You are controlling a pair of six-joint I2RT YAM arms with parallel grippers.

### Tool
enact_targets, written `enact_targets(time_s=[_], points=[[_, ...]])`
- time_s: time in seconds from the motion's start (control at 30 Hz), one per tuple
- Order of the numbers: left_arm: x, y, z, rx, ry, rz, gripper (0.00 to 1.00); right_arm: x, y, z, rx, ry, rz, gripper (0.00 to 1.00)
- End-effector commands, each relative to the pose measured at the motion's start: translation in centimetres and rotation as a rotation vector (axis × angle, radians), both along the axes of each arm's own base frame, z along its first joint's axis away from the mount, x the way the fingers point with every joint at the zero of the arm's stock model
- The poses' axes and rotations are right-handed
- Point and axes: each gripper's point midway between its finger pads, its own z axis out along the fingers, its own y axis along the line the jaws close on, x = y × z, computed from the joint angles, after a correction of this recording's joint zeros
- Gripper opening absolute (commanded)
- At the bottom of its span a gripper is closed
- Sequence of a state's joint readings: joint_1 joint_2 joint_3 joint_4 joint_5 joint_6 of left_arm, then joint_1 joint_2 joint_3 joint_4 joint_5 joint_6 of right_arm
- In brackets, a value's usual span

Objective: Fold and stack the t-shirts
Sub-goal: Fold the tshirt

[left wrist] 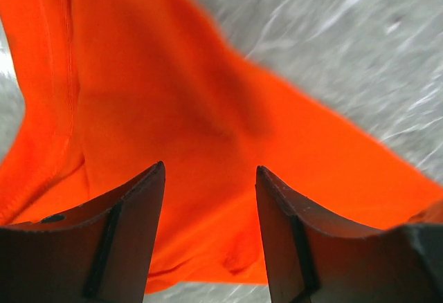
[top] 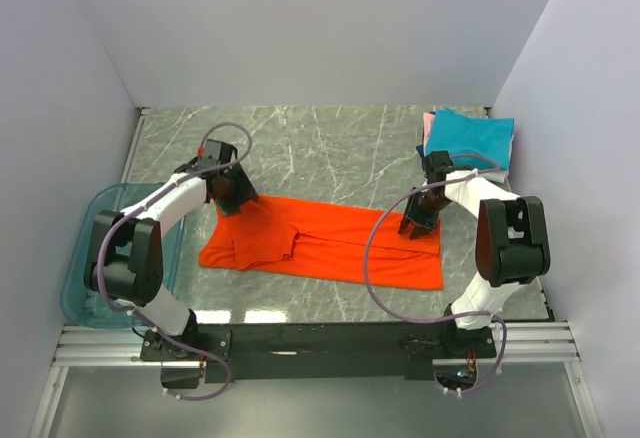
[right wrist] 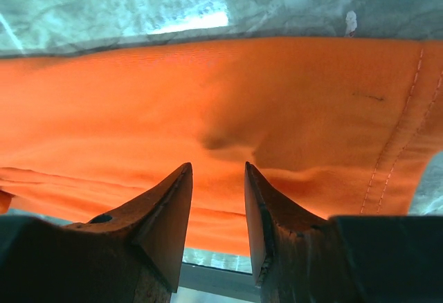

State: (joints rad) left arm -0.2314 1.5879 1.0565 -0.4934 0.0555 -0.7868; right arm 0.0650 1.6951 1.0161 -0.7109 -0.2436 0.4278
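Your marble table point(top: 330, 148) holds an orange-red t-shirt point(top: 330, 248), lying in the middle. Your left gripper point(left wrist: 210, 170) sits over its left end, fingers spread. Your right gripper point(right wrist: 216, 168) sits over its right end, fingers apart, pinching nothing. Folded teal and pink t-shirts point(top: 470, 136) lie far right.

I see the orange-red t-shirt point(top: 330, 243) lying flat on the grey marble tabletop point(top: 330, 148), stretched left to right across the near middle as a long band, folded over along its length. Its left end is wider and creased, with a flap of cloth lapped on top. Its right end lies smoother, with a line of pale hem stitching there. In the far right corner I see a folded teal t-shirt point(top: 475, 138) lying on a folded pink t-shirt point(top: 429, 123), of which only a narrow edge shows at the left.
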Motion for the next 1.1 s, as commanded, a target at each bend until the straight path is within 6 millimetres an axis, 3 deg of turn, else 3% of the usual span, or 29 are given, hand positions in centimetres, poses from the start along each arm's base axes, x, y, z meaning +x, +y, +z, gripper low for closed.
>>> enact_targets(time_s=[0.0,0.17,0.37,0.67,0.83,0.87,0.9,1.07], points=[[-0.9,-1.4,-0.6,-0.096,0.025,-0.009,0.61,1.7,-0.1,1.9,-0.015,-0.078,0.023,0.43],[-1.6,-1.7,-3.3,-0.095,0.094,-0.058,0.61,1.6,-0.2,0.3,-0.030,-0.040,0.035,0.43],[-1.2,-0.5,-6.4,-0.008,0.162,-0.071,0.62,0.1,-0.5,-1.9,-0.049,0.038,0.045,0.43],[2.6,0.7,-8.4,0.068,0.187,-0.149,0.62,-2.1,0.0,-3.1,-0.041,0.126,0.062,0.42],[5.9,0.8,-9.5,0.122,0.210,-0.209,0.63,-3.4,0.6,-3.1,-0.057,0.158,0.080,0.42],[6.1,0.9,-10.7,0.133,0.236,-0.215,0.63,-3.7,1.0,-3.2,-0.056,0.165,0.089,0.42],[7.7,0.6,-10.0,0.137,0.207,-0.221,0.63,-4.1,1.2,-3.2,-0.060,0.173,0.100,0.42],[10.6,0.4,-10.9,0.157,0.207,-0.251,0.63,-5.9,3.1,-3.2,-0.046,0.199,0.130,0.42]])
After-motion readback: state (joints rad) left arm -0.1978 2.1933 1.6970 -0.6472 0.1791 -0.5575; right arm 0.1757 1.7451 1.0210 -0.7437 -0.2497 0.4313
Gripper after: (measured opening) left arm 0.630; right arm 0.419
